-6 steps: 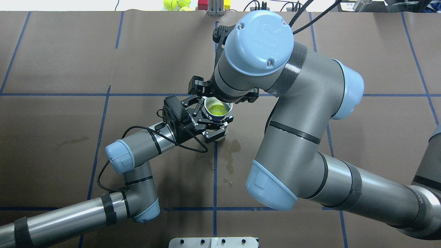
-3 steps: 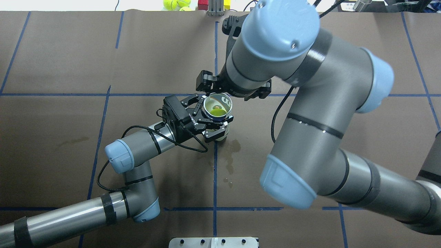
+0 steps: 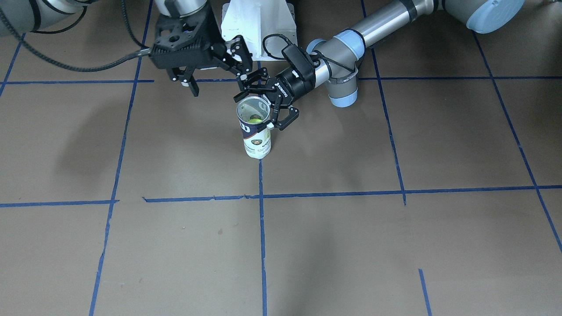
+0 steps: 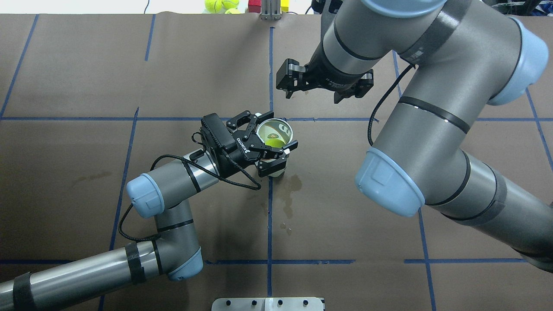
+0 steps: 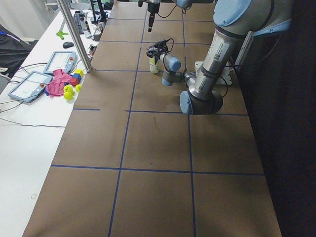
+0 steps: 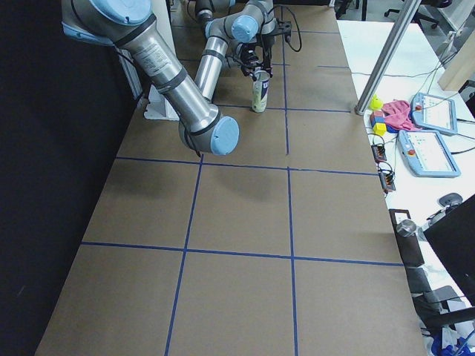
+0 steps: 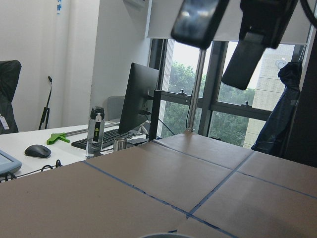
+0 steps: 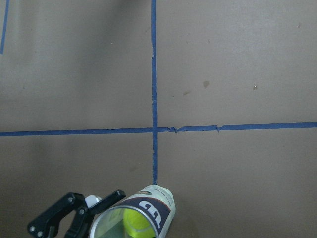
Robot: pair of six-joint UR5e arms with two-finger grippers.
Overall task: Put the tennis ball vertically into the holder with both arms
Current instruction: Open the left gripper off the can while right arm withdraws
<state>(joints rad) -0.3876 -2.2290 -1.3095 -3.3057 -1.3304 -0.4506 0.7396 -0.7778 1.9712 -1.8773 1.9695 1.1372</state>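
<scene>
Ball in holder; L gripper open around holder, R gripper empty.
Holder [image 3: 257, 141] stood upright on tabletop [image 3: 395, 245] nr centre, mouth up, base at the end of a blue tape line [image 3: 262, 228]. Tennis ball [image 3: 254, 117] sat inside, seen down through the mouth; depth in the can not clear. L gripper [image 4: 278, 132] came in level from the left, one finger each side of the holder just under the rim, but fully open, so it did not grip the holder. R gripper [image 3: 218, 82] hung above the tabletop, to the far right of the holder and apart from it, fingers spread wide, nothing between them. Spare balls [image 4: 220, 5] lay at the far edge. White pedestal [image 3: 259, 24] stood on the robot's side.
</scene>
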